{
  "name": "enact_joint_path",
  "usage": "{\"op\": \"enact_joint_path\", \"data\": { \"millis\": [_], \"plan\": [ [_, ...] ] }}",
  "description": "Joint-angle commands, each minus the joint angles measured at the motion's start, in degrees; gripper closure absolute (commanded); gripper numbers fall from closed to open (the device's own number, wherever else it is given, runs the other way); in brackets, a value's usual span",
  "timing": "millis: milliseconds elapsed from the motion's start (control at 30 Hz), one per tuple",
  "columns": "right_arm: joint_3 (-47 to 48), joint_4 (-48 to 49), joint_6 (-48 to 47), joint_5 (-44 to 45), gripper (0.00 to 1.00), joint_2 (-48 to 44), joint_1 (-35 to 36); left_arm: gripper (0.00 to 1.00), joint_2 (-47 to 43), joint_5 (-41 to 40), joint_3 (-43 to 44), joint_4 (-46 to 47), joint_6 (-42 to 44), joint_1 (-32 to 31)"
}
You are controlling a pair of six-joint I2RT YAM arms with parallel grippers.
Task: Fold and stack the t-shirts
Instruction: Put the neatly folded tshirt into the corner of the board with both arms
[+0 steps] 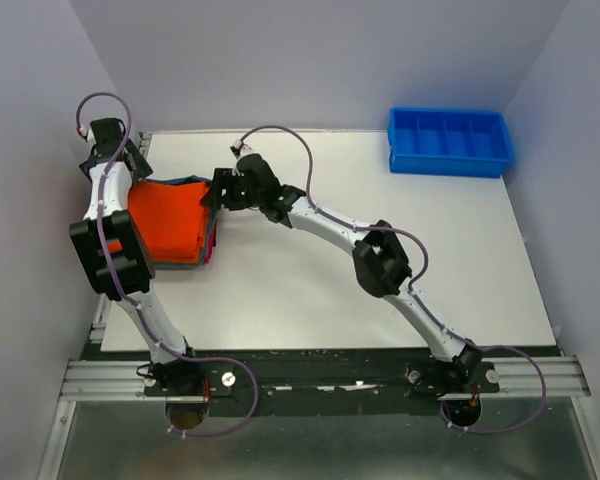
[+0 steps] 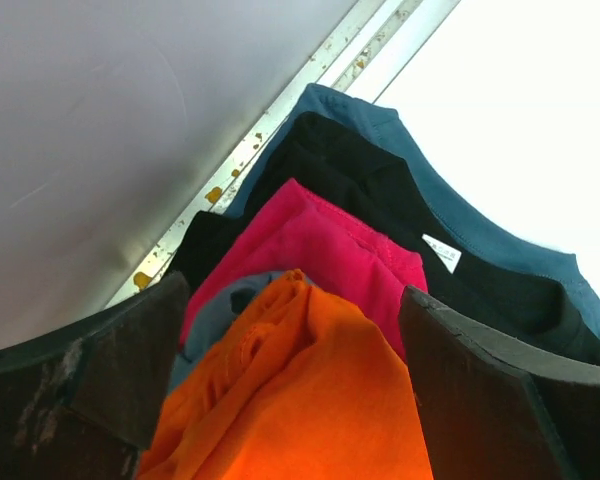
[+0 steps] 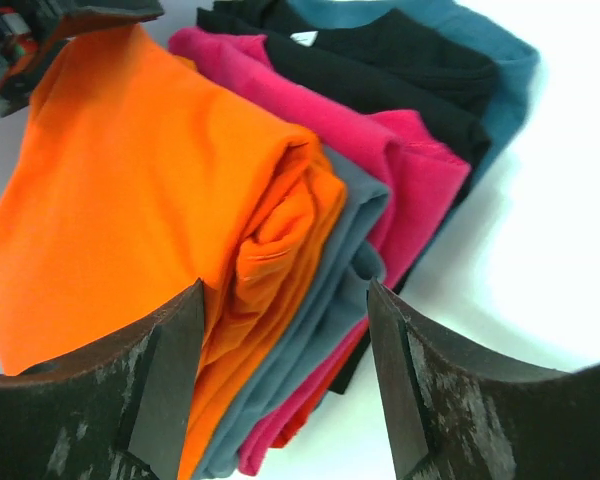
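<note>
A stack of folded t-shirts lies at the table's left, with a bright orange shirt (image 1: 170,222) on top. In the right wrist view the layers are orange (image 3: 130,170), grey-blue (image 3: 352,222), pink-red (image 3: 405,150), black (image 3: 410,55) and teal (image 3: 505,75). My left gripper (image 1: 133,178) is at the stack's far left corner, open, with the orange shirt (image 2: 310,400) lying between its jaws (image 2: 290,300). My right gripper (image 1: 213,192) is open at the stack's right edge, its jaws (image 3: 285,290) straddling the folded edges.
A blue plastic bin with dividers (image 1: 450,141) stands at the table's far right corner. A metal rail (image 2: 280,120) and the grey wall run close behind the stack on the left. The white tabletop (image 1: 380,300) spreads to the right of the stack.
</note>
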Motion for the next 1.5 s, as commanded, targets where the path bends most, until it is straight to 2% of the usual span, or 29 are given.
{"op": "enact_joint_path", "data": {
  "millis": [0,167,300,367,433,467,500,533,833,933,1067,1333,1467],
  "plan": [
    [-3.7,1.9,-1.9,1.8,0.29,-5.8,-0.5,0.01,-4.1,-1.8,5.1,-3.7,0.9,-1.7],
    [-8.6,2.0,-3.6,-0.1,0.40,-11.4,-0.4,0.01,-10.2,-2.5,5.9,-6.7,0.2,-1.7],
    [-9.5,1.7,-4.0,-3.7,0.55,-13.2,1.1,0.02,-13.8,-4.1,5.3,-10.4,0.6,-1.7],
    [-8.5,1.4,-4.4,-5.5,0.75,-12.7,3.0,0.22,-15.2,-3.0,3.9,-10.8,0.4,-1.6],
    [-7.5,1.5,-2.9,-7.7,0.94,-11.5,4.6,0.57,-15.9,1.0,0.5,-9.5,-0.5,-1.4],
    [-7.3,2.9,-1.6,-9.6,0.99,-10.8,5.2,0.77,-15.6,2.6,-0.8,-9.0,-1.2,-1.1],
    [-7.1,4.3,0.1,-11.1,0.99,-10.0,5.8,0.94,-14.7,4.0,-1.7,-9.0,-1.9,-0.8],
    [-6.9,5.0,1.4,-12.6,0.99,-9.2,6.2,1.00,-13.7,4.8,-1.9,-9.3,-2.4,-0.5],
    [-5.1,9.4,12.6,-15.6,0.99,0.7,7.7,1.00,-1.6,11.4,-3.1,-4.5,-3.5,0.0],
    [-5.2,9.7,13.6,-15.2,0.99,2.2,7.5,1.00,2.1,13.8,-3.0,-2.2,-2.9,0.0],
    [-5.0,9.4,13.0,-15.6,0.99,1.3,6.9,1.00,4.5,13.8,0.9,-5.4,-2.0,0.0],
    [-10.7,9.4,7.2,-14.9,0.99,-8.7,6.7,1.00,-8.4,10.8,4.1,-12.1,-1.7,0.0],
    [-8.2,9.8,8.9,-14.4,0.99,-9.1,5.4,1.00,-16.7,7.0,-1.5,-15.6,-5.1,0.0]
  ]
}}
